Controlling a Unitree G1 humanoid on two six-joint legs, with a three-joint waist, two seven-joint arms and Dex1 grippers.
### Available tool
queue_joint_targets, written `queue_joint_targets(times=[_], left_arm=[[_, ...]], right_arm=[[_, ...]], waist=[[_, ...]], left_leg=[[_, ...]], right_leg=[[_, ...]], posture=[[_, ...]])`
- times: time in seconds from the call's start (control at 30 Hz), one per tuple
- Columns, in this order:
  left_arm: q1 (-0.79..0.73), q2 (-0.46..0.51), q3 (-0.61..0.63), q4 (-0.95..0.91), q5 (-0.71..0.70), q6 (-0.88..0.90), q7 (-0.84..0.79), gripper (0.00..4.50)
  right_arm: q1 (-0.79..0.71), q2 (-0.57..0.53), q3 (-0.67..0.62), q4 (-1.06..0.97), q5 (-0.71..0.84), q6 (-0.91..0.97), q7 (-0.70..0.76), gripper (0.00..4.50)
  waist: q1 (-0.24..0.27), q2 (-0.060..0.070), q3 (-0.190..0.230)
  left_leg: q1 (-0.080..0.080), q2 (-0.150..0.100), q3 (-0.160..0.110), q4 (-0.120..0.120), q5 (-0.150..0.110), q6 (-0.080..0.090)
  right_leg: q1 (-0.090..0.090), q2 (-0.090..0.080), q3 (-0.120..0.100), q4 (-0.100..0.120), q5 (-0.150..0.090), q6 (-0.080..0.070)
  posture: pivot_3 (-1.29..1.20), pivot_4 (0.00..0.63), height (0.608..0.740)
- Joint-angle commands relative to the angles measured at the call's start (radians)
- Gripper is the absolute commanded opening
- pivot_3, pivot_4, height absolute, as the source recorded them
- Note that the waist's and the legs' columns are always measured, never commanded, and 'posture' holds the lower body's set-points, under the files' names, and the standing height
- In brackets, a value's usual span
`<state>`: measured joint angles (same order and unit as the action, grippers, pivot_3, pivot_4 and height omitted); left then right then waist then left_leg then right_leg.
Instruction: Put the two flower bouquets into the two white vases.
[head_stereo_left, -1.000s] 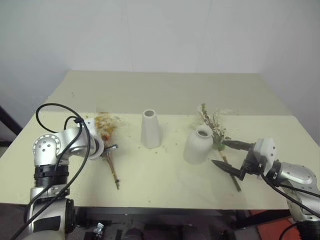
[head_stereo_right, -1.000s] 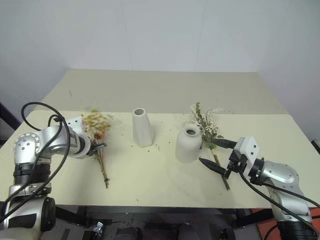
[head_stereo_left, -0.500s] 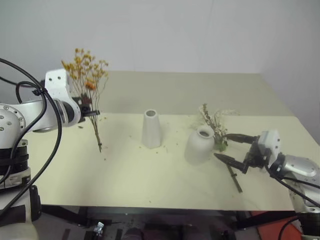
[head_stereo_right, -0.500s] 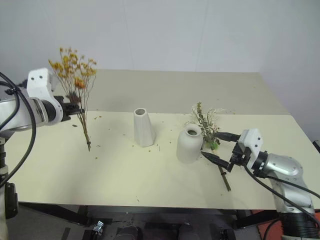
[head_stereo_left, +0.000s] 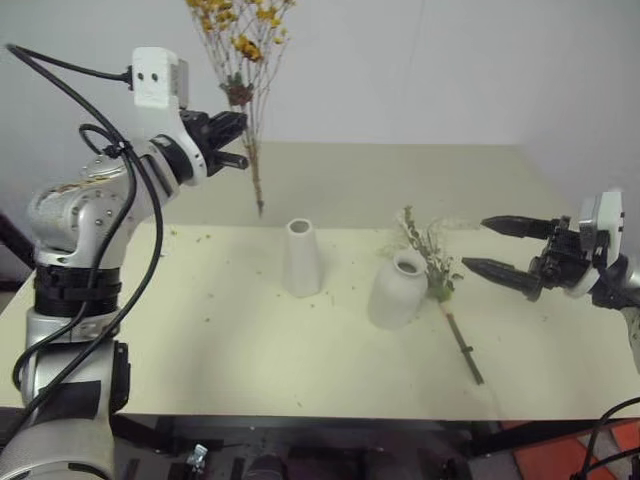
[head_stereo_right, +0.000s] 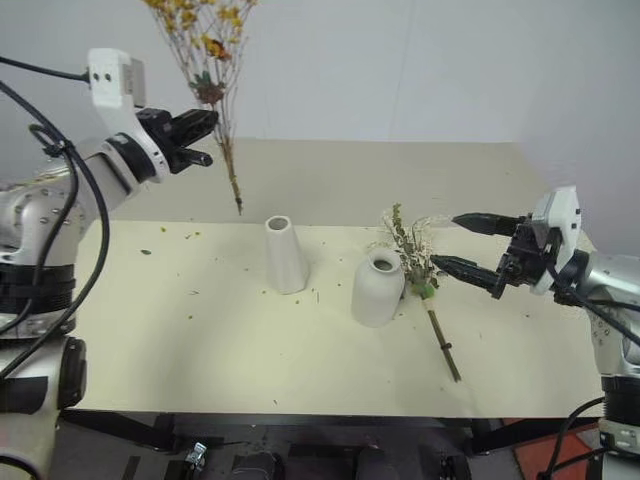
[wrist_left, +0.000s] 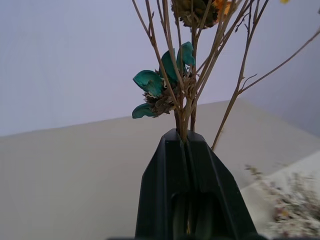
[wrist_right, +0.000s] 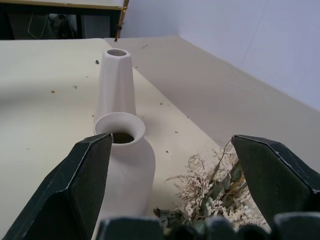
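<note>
Above the tabletop, the left gripper has its fingers pinched on the stems of the yellow bunch, held upright, stem ends hanging left of the tall vase. Round vase stands right of it. Green bouquet lies touching the round vase's right side. Right gripper hovers just right of it, fingers spread, empty.

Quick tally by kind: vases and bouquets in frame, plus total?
White vases: 2, the tall cone vase and the round vase
Bouquets: 2, the yellow dried bunch held up in the left claw, and the green and cream bouquet lying on the table
Total: 4
</note>
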<state>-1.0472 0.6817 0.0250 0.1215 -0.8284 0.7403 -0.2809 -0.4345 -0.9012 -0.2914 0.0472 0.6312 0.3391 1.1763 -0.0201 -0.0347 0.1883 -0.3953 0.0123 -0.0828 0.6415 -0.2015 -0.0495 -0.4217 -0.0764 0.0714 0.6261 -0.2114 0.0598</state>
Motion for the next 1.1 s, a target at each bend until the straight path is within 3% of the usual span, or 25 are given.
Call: queue_joint_targets(times=[0.03,0.43,1.1], left_arm=[[-0.049,-0.021,0.017,0.012,0.06,-0.044,-0.097,0.06],[-0.147,-0.111,0.03,0.128,0.149,-0.085,-0.362,0.06],[-0.157,-0.114,0.072,0.092,0.211,-0.026,-0.439,0.06]], right_arm=[[-0.032,-0.039,-0.019,-0.044,0.043,0.077,0.013,4.5],[-0.072,-0.006,0.006,-0.087,0.036,0.07,0.061,4.5],[-0.084,0.025,0.027,-0.083,0.011,0.04,0.053,4.5]], waist=[[-0.003,0.0,0.0],[-0.02,0.0,0.0],[-0.025,0.0,0.001]], left_leg=[[0.0,0.0,0.0,0.0,0.0,0.0],[0.0,0.0,0.0,0.001,0.0,0.0],[0.0,0.0,0.0,0.001,0.0,0.0]], right_leg=[[0.0,0.0,0.0,0.0,0.0,0.0],[0.0,0.0,0.0,0.0,0.0,0.002],[-0.001,0.0,0.0,0.001,0.0,0.002]], posture=[[0.0,0.15,0.74],[0.0,0.15,0.74],[0.0,0.15,0.74]])
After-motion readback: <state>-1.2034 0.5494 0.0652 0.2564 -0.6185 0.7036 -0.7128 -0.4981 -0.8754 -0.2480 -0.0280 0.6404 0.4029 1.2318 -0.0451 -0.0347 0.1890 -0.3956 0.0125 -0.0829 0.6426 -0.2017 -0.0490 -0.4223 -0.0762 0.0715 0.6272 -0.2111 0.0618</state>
